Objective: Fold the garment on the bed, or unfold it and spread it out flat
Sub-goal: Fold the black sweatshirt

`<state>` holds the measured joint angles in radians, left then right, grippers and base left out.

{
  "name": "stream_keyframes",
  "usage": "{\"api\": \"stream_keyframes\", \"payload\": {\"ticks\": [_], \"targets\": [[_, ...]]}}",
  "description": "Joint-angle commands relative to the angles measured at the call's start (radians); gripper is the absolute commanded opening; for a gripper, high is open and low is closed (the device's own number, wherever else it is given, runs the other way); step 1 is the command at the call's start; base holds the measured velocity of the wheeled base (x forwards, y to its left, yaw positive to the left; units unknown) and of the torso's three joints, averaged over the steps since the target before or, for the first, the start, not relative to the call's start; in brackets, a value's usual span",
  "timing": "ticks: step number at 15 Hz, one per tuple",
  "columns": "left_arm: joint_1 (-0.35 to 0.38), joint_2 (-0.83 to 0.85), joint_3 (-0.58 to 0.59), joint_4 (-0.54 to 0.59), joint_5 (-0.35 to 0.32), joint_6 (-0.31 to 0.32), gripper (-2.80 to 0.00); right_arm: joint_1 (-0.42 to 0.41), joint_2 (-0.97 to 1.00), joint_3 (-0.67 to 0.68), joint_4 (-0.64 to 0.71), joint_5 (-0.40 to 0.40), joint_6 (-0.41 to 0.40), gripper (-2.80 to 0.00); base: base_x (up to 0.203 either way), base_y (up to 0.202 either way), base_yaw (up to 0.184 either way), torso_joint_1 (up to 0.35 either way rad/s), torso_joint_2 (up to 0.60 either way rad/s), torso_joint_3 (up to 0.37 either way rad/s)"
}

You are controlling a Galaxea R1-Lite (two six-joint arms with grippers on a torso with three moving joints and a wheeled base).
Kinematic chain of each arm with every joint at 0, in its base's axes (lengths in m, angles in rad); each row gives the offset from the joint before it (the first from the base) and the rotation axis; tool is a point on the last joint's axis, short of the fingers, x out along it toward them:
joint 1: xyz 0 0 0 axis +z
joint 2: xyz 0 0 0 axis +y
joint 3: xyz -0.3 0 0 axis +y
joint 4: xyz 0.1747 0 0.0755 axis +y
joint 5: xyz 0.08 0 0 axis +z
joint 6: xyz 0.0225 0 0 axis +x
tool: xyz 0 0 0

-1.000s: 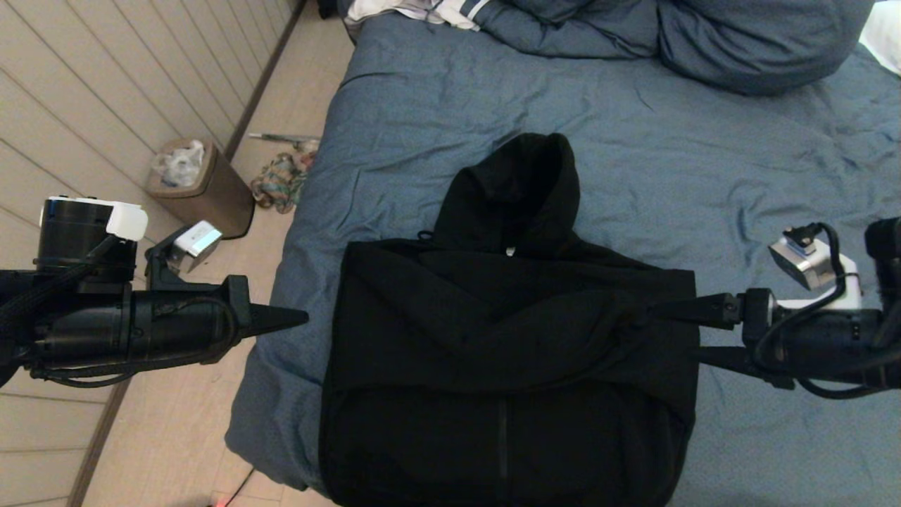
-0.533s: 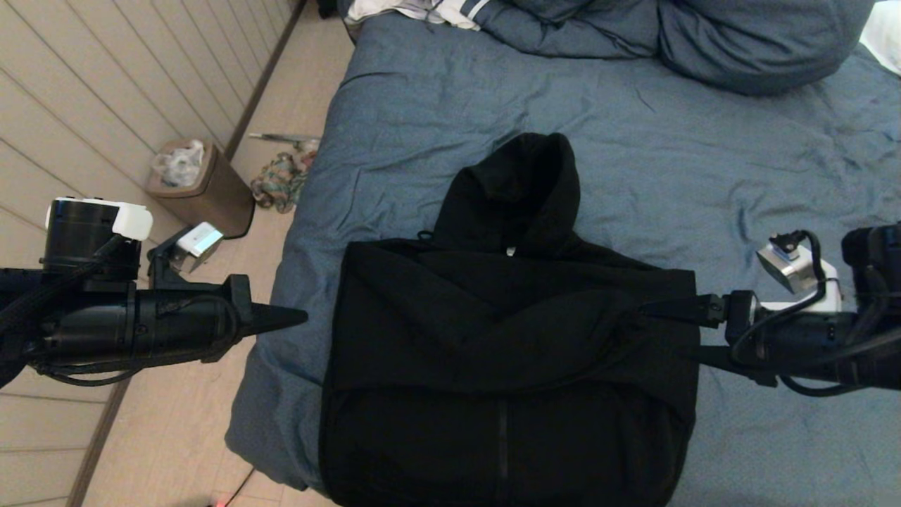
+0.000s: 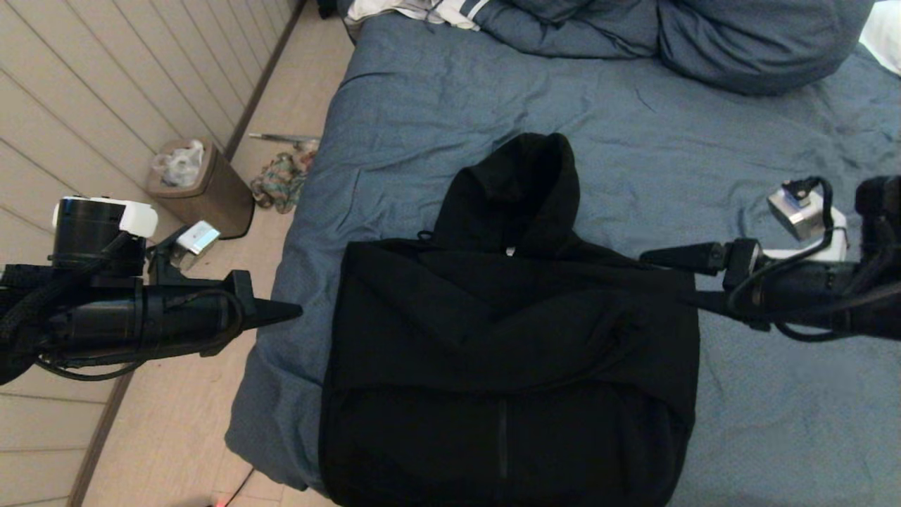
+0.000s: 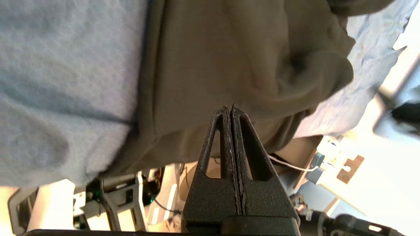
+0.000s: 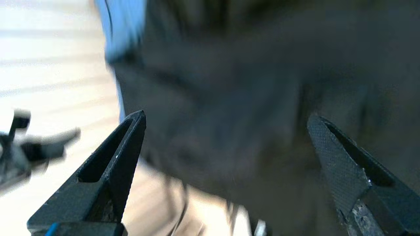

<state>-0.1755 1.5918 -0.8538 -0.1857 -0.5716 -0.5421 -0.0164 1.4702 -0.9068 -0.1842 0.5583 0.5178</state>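
Since a second ago: right gripper (image 3: pixel 665 278) has moved from the garment's right edge toward the shoulder corner; left gripper (image 3: pixel 299 308) has hardly shifted; garment (image 3: pixel 507 352) lies as before.

Head view. Garment: black hooded sweatshirt, on the near part of the bed (image 3: pixel 704 141), hood pointing toward the pillows (image 3: pixel 760 42), sleeves folded across the chest, hem hanging at the near bed edge. Left gripper: over the bed's left margin, tip pointing at the garment's left side, a little apart from it. Right gripper: at the garment's upper right corner, fingers spread; contact with the cloth cannot be told. Other items: white striped cloth (image 3: pixel 422 10) at the far left corner of the bed; brown bin (image 3: pixel 204 186) and multicoloured rag (image 3: pixel 278 182) on the floor beside the bed.

Left wrist view. Left gripper (image 4: pixel 231 109): jaws pressed together, nothing between them, pointing at the garment (image 4: pixel 236 59), which lies on the bed (image 4: pixel 65 65).

Right wrist view. Right gripper (image 5: pixel 226 121): jaws wide apart, empty, dark garment (image 5: pixel 246 82) filling the field beyond them; picture blurred.
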Motion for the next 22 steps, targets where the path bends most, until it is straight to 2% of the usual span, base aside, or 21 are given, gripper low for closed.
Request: {"api": "stream_keyframes", "payload": {"ticks": [1,3,6,9,11,12,13,15,18,22], "targets": [[0.002,0.021,0.005,-0.028,0.007,-0.005,-2.80,0.002,0.083,-0.129,-0.003,-0.034,0.000,0.00,0.000,0.000,0.000,0.000,0.00,0.000],[0.002,0.007,0.011,-0.034,0.013,-0.006,-2.80,0.030,0.184,-0.330,0.043,-0.111,-0.007,0.00,0.000,0.000,0.000,0.000,0.00,0.000],[0.001,-0.011,0.018,-0.034,0.013,-0.006,-2.80,0.083,0.367,-0.659,0.185,-0.233,-0.011,0.00,0.000,0.000,0.000,0.000,0.00,0.000],[0.001,-0.019,0.030,-0.035,0.012,-0.006,-2.80,0.145,0.535,-0.879,0.243,-0.342,-0.061,0.00,0.000,0.000,0.000,0.000,0.00,0.000],[-0.001,-0.019,0.035,-0.035,0.010,-0.004,-2.80,0.177,0.604,-0.962,0.249,-0.418,-0.115,-0.04,0.000,0.000,0.000,0.000,0.00,0.000],[-0.001,-0.021,0.036,-0.035,0.010,-0.002,-2.80,0.187,0.633,-1.007,0.250,-0.445,-0.136,-2.80,0.000,0.000,0.000,0.000,0.00,0.000],[-0.001,-0.024,0.038,-0.035,0.010,-0.002,-2.80,0.198,0.662,-1.040,0.246,-0.458,-0.153,-2.80,0.000,0.000,0.000,0.000,0.00,0.000],[-0.001,-0.043,0.054,-0.038,0.010,0.000,-2.80,0.236,0.702,-1.046,0.154,-0.473,-0.219,-2.80,0.000,0.000,0.000,0.000,0.00,0.000],[-0.010,-0.048,0.084,-0.079,0.010,0.004,-2.80,0.286,0.765,-1.047,-0.014,-0.610,-0.326,-2.80,0.000,0.000,0.000,0.000,0.00,0.000],[-0.024,-0.032,0.098,-0.109,0.010,0.002,-2.80,0.289,0.817,-1.048,-0.161,-0.697,-0.419,-2.80,0.000,0.000,0.000,0.000,0.00,0.000]]}}
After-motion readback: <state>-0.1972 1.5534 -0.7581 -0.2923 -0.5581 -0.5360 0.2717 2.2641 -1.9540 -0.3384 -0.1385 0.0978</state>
